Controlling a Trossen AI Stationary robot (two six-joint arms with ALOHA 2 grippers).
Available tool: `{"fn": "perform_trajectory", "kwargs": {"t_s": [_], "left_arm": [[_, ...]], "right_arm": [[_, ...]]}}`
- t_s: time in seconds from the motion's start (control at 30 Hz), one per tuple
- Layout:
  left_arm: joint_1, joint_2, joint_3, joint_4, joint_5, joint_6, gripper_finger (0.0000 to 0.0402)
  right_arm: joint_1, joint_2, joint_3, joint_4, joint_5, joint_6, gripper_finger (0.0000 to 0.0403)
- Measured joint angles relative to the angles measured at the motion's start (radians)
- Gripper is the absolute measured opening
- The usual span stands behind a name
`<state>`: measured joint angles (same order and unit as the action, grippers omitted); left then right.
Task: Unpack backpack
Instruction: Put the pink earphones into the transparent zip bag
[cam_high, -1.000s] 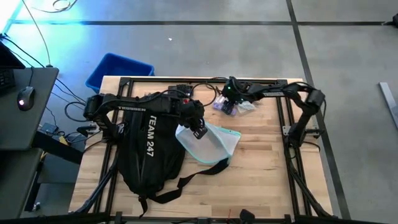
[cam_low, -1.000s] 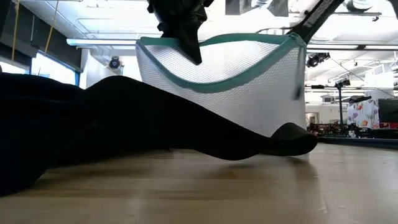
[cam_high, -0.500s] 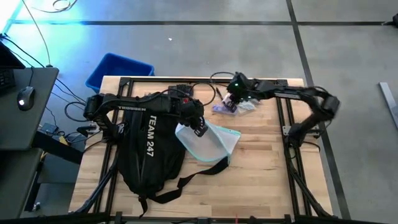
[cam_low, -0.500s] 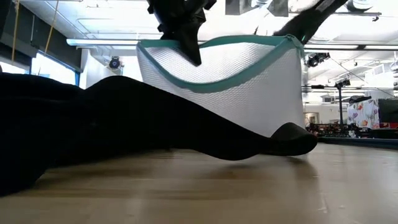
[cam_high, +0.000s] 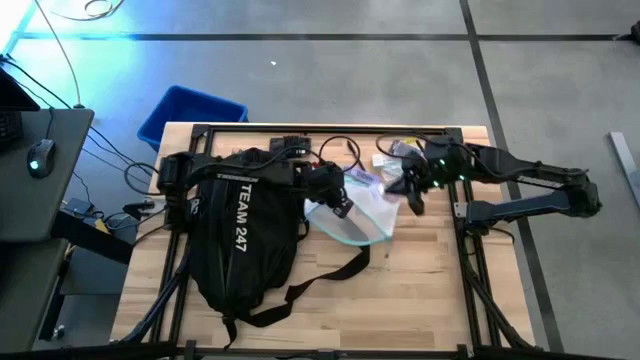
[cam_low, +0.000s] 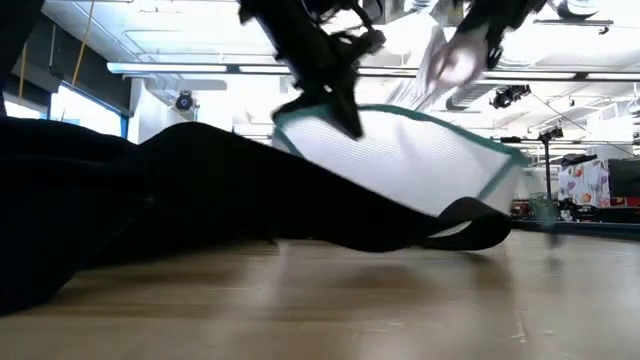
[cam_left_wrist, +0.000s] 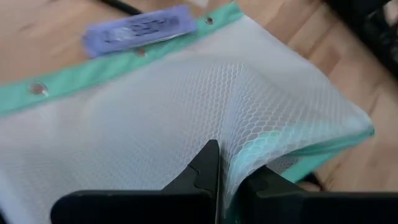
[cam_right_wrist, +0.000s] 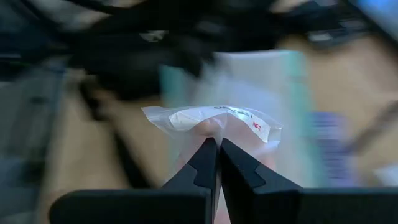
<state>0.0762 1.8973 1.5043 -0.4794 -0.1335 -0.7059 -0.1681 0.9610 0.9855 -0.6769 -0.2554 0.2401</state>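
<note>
The black backpack (cam_high: 240, 240) with white "TEAM 247" lettering lies flat on the table's left half; in the low view it is the dark mass (cam_low: 150, 200) in front. My left gripper (cam_high: 343, 207) is shut on a white mesh pouch with teal trim (cam_high: 365, 222), just right of the backpack's top. My right gripper (cam_high: 415, 203) is farther right, over the table, shut on a small clear plastic bag (cam_right_wrist: 214, 121). A purple packet (cam_high: 360, 181) lies on the table past the pouch. My left gripper pinches the mesh pouch between its two fingers at a fold of mesh by the teal rim (cam_left_wrist: 235, 149), coming slanting from above. The pouch (cam_low: 400, 170) hangs tilted below the fingers; the backpack hides its lower edge. My right gripper pinches the clear plastic bag at its lower edge (cam_right_wrist: 216, 134) between the shut fingertips. The bag (cam_low: 450, 60) is lifted clear of the table.
Small packets and a black cable (cam_high: 395, 150) lie near the table's far edge. A backpack strap (cam_high: 335, 278) trails across the boards toward the near edge. A blue bin (cam_high: 190, 112) stands on the floor beyond the far left corner. Bare boards show on the near right.
My left gripper has moved toward the table's right edge, carrying the mesh pouch, which now hangs tipped and lower. My right gripper has swung from the packets at the far edge toward the right and near side, shut on the clear plastic bag and lifting it clear.
</note>
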Motion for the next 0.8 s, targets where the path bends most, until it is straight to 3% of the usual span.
{"fn": "perform_trajectory", "kwargs": {"t_s": [0.17, 0.27, 0.33, 0.5, 0.57, 0.73, 0.8], "left_arm": [[0.037, 0.022, 0.0, 0.088, 0.089, -0.022, 0.0], [0.052, 0.018, 0.0, 0.088, 0.096, -0.023, 0.0], [0.056, 0.008, 0.0, 0.084, 0.098, -0.025, 0.0], [0.055, -0.005, 0.001, 0.091, 0.099, -0.053, 0.0], [0.05, -0.006, 0.001, 0.09, 0.101, -0.066, 0.0], [0.03, -0.009, 0.001, 0.083, 0.103, -0.07, 0.0], [0.023, -0.009, 0.001, 0.074, 0.104, -0.07, 0.0]], "right_arm": [[0.185, -0.014, -0.056, 0.081, -0.036, 0.134, 0.0], [0.261, -0.011, -0.159, 0.27, 0.033, 0.217, 0.0], [0.282, 0.005, -0.237, 0.406, 0.082, 0.259, 0.0], [0.286, 0.11, -0.357, 0.679, 0.086, 0.301, 0.0], [0.283, 0.167, -0.362, 0.698, 0.141, 0.287, 0.0], [0.239, 0.306, -0.33, 0.701, 0.396, 0.298, 0.0], [0.213, 0.349, -0.317, 0.699, 0.43, 0.306, 0.0003]]}}
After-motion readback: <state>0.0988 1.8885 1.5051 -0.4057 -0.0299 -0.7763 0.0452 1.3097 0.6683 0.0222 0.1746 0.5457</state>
